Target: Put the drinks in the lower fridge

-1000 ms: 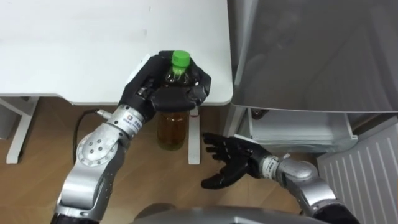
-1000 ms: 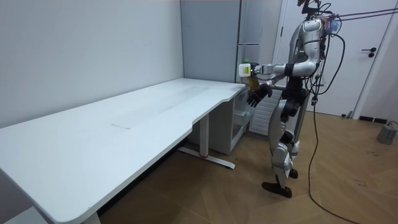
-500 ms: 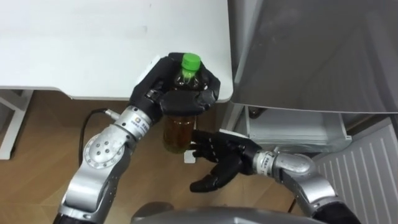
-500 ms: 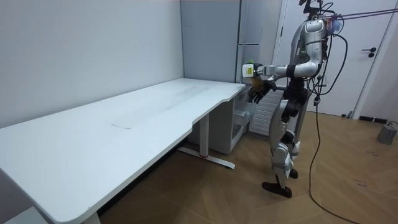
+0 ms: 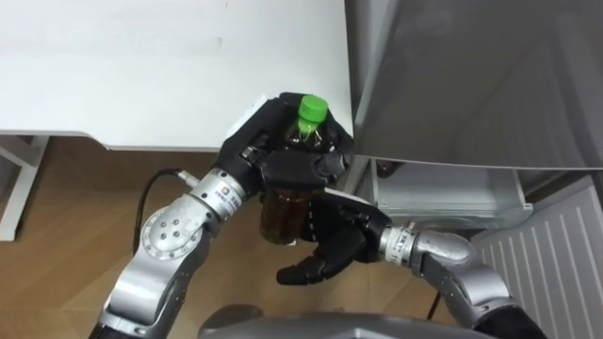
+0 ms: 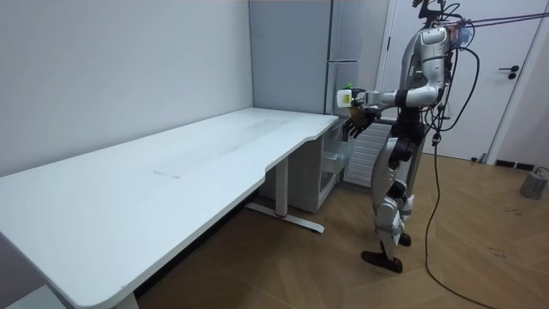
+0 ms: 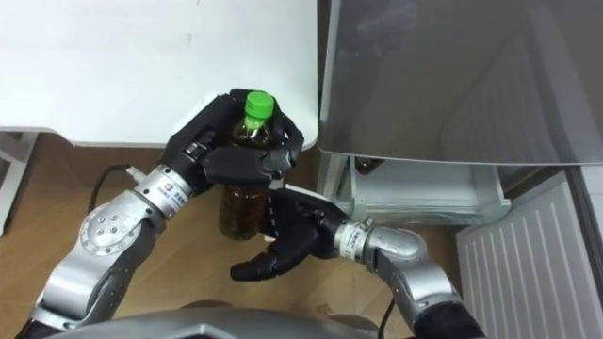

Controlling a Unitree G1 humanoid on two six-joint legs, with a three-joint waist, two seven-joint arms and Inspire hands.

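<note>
Wood floor (image 5: 66,217) below, white table (image 5: 141,75) and grey fridge (image 5: 471,75) up ahead. Left hand (image 5: 283,162) curled tight round the top of the bottle (image 5: 283,215) of brown drink, held up in the air. Green cap (image 5: 312,109) poking out above the fingers. Just under that hand, right hand (image 5: 332,250) spread wide beside the bottle's bottom. Past the right hand, open white drawer (image 5: 443,200) low in the fridge.
</note>
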